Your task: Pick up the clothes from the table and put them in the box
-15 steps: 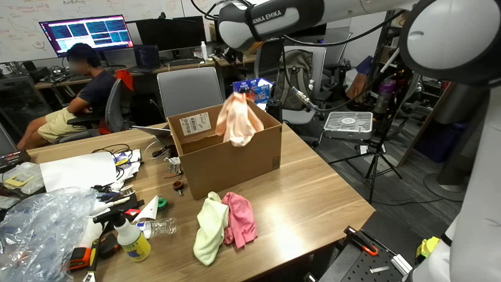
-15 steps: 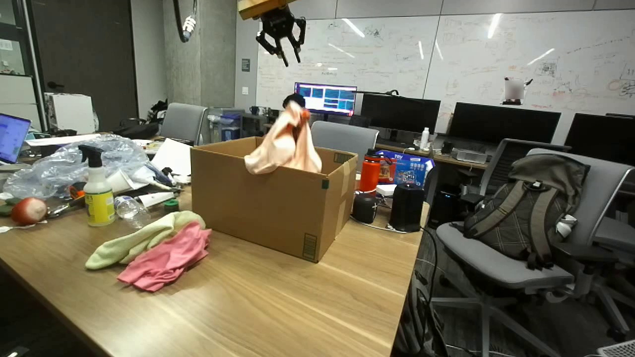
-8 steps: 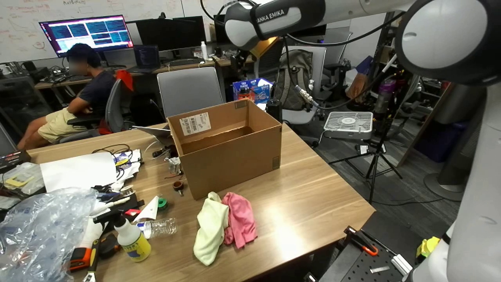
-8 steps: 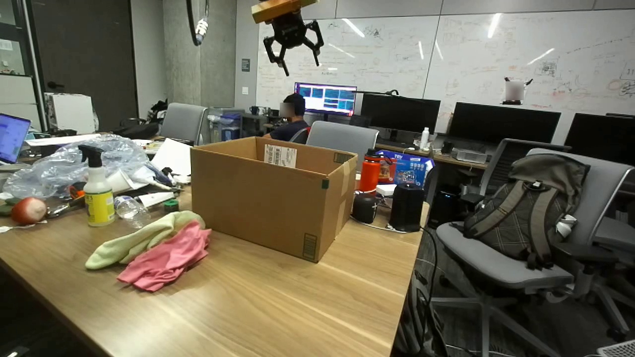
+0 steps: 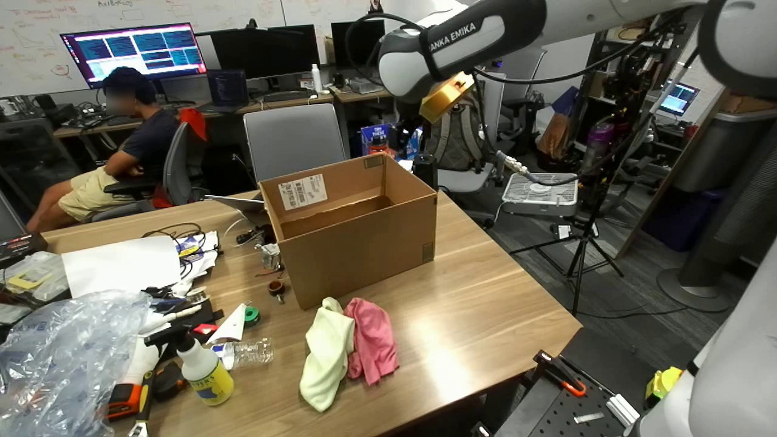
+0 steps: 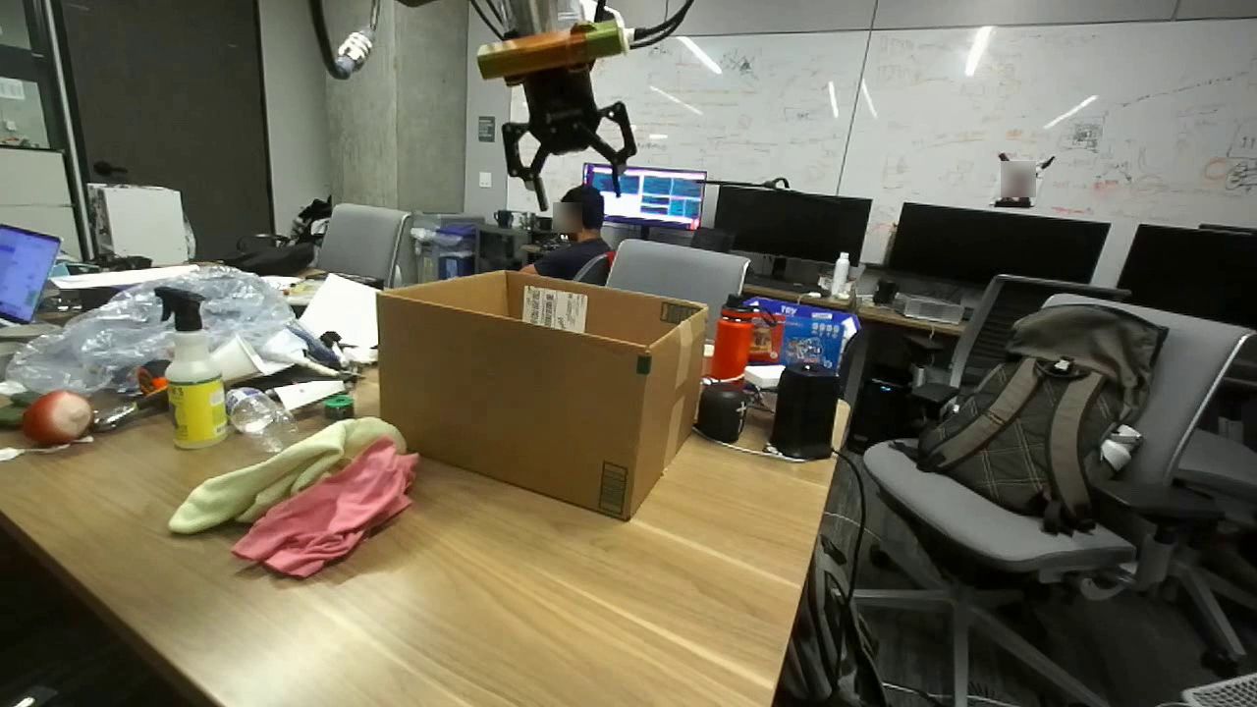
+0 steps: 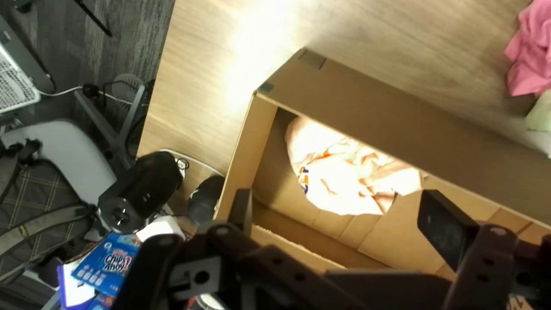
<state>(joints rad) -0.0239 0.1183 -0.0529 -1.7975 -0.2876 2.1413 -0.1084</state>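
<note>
And here are the fingers [image 7: 447,230], spread wide with a broad gap between them, high above the surface [image 5: 485,297]. Below them it's the big brown box [image 6: 511,393], top open, and in the wrist view we look right between the fingers into it: there lies the peach garment [image 7: 344,176], crumpled at the bottom, well below both fingers, glaring bright, with orange and dark blue marks on it and one edge hidden by the box's long wall. A white label [image 5: 302,192] sits on an inner wall, also lower than the fingers. Out to the side now, down on the surface, the pink garment [image 5: 373,343] and the yellow-green garment [image 5: 325,361] lie together, touching each other, just beside the box and well apart from the fingers; whether either touches the box, I cannot tell. Farther from the fingers on that side, a spray bottle [image 6: 196,393] stands upright, near a clear plastic bag [image 6: 147,329]. Lower than the fingers too, past the box from the garments, an orange bottle [image 6: 731,349] stands upright, with a backpack [image 6: 1056,422] beyond the surface, resting on a chair [image 6: 982,511]. Also well away from the fingers, a person [image 5: 142,142] sits near a lit monitor [image 5: 139,54].
</note>
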